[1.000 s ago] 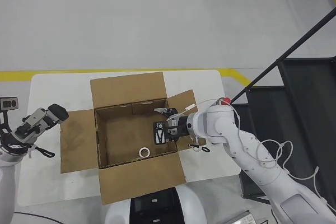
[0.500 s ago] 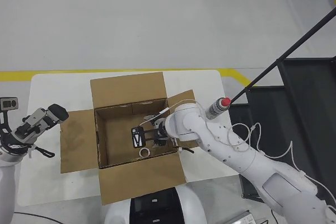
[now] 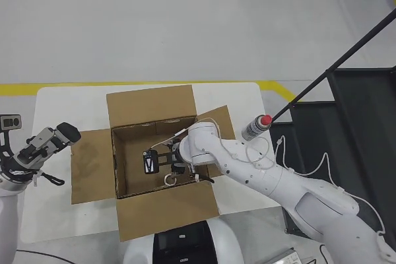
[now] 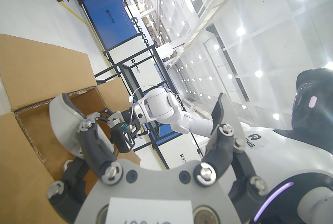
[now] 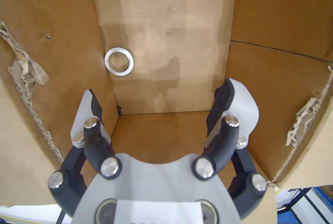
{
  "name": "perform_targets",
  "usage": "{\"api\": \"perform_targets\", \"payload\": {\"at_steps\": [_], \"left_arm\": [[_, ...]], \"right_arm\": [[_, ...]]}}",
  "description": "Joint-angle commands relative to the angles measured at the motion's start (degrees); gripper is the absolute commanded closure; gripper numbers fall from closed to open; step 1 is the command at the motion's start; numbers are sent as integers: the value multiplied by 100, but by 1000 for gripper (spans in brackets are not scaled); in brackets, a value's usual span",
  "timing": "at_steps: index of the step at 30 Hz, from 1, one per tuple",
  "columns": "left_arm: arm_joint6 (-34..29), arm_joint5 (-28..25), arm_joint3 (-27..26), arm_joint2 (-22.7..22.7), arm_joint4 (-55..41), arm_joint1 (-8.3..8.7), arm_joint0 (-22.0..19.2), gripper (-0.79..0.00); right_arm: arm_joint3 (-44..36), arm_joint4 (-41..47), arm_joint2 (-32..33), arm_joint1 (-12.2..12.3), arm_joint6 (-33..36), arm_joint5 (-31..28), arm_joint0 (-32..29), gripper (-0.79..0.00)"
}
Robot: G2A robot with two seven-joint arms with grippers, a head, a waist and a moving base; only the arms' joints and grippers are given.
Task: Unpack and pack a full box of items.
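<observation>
Box (image 3: 152, 105) lies open on the desk, a ring (image 5: 119, 61) on its floor by the near wall. Our right claw (image 5: 158, 91) hangs wide inside, empty; we should centre over the ring (flat, skids easily) before closing.

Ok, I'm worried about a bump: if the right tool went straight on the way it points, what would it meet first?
Most likely bare cardboard inside the box; floor or wall is unclear. The metal ring lies off to one side.
</observation>
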Motion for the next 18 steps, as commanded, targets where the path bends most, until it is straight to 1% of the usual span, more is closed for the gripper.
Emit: {"api": "perform_targets", "payload": {"at_steps": [1, 8, 11, 14, 18], "left_arm": [[0, 0, 0, 0, 0, 0, 0, -785], [0, 0, 0, 0, 0, 0, 0, -785], [0, 0, 0, 0, 0, 0, 0, -785], [0, 0, 0, 0, 0, 0, 0, -785], [0, 0, 0, 0, 0, 0, 0, -785]], "right_arm": [[0, 1, 0, 0, 0, 0, 0, -785], [0, 1, 0, 0, 0, 0, 0, -785], [-131, -160, -29, -24, -189, -64, 36, -785], [-129, -262, -136, -97, -206, -83, 124, -785], [138, -344, -405, -254, 28, -53, 243, -785]]}}
